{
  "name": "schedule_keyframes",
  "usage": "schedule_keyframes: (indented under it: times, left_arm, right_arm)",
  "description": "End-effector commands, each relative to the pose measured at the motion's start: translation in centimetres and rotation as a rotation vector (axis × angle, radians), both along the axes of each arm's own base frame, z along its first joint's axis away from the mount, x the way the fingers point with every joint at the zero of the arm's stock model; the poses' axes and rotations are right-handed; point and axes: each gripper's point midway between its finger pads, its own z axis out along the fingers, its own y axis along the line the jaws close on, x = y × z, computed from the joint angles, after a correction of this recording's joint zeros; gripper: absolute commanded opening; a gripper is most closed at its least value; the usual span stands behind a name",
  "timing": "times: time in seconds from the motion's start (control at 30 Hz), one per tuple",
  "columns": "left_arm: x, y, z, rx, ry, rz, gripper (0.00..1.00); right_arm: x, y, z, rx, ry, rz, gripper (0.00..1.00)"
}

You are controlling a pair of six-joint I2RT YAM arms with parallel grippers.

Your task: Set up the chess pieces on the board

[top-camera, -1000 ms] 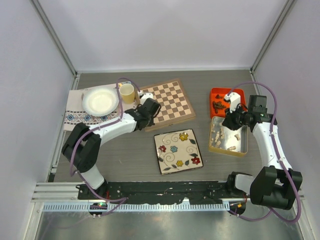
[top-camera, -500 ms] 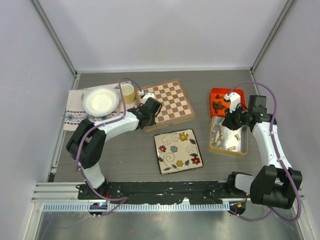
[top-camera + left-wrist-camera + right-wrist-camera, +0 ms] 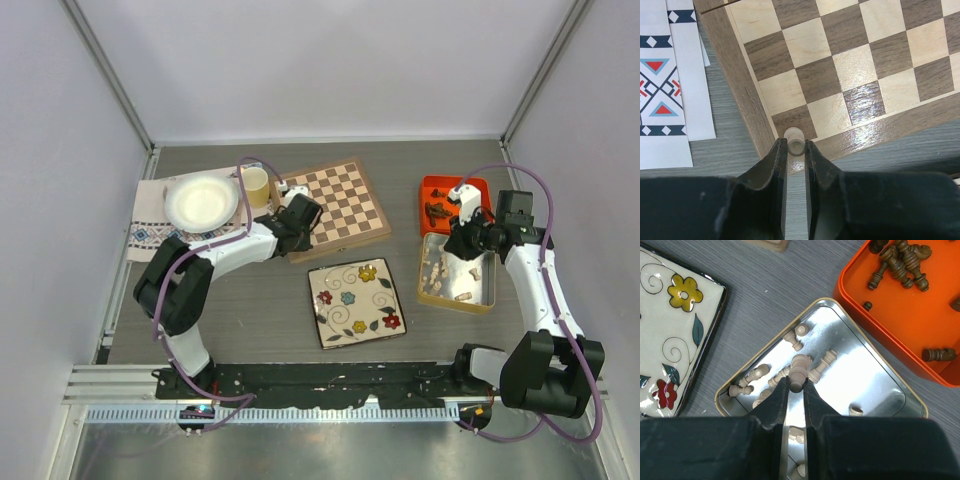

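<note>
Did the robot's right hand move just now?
No. Seen from above, the right gripper stays over the same spot of the silver tin, holding a pale chess piece.

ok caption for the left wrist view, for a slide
left gripper flanking a pale chess piece at a corner of the board

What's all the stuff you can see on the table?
chessboard: 1, brown checks, far middle
flowered plate: 1, cream, near middle
white plate: 1, white, on cloth
cup: 1, yellow, beside chessboard
cloth: 1, patterned, far left
tray: 1, orange, far right
dark pieces: several, brown, in tray
tin: 1, silver, beside tray
pale pieces: many, cream, in tin
corner piece: 1, cream, chessboard corner
held piece: 1, cream, above tin
left gripper: 1, black, around corner piece
right gripper: 1, black, gripping held piece
</note>
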Motion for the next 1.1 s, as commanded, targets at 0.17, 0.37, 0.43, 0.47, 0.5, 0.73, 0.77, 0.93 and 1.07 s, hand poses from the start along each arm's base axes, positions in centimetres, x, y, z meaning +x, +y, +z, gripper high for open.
schedule_keyframes:
  times: [0.17,0.37,0.43,0.47,0.5,0.73,0.77,0.93,1.07]
  left_arm:
    - [1.4,-0.4,1.3,-0.038,-0.052,0.022,0.32]
    - [1.6,-0.3,1.4,-0.039,-0.056,0.026,0.29]
    - [1.7,-0.3,1.4,-0.039,-0.058,0.027,0.28]
    - [1.8,-0.2,1.4,-0.035,-0.058,0.028,0.27]
    - [1.8,-0.2,1.4,-0.036,-0.057,0.028,0.27]
    - [2.1,-0.2,1.3,-0.035,-0.059,0.028,0.23]
    - [2.2,-0.2,1.4,-0.036,-0.062,0.027,0.23]
    - [2.2,-0.3,1.2,-0.033,-0.057,0.023,0.22]
    - [2.3,-0.2,1.2,-0.031,-0.059,0.023,0.22]
  right_arm:
    - [0.7,-0.2,0.6,-0.001,-0.036,-0.001,0.03]
    - [0.6,-0.1,0.6,0.001,-0.035,0.001,0.03]
    - [0.6,-0.1,0.5,0.002,-0.035,0.002,0.02]
    - [0.6,-0.1,0.6,0.001,-0.036,0.001,0.03]
    - [0.6,-0.1,0.5,0.001,-0.033,0.001,0.03]
    - [0.7,-0.1,0.5,0.002,-0.033,0.002,0.03]
    - [0.7,-0.1,0.5,0.001,-0.033,0.001,0.03]
    - [0.7,-0.1,0.5,0.002,-0.033,0.003,0.03]
    - [0.7,-0.1,0.5,0.001,-0.032,0.001,0.03]
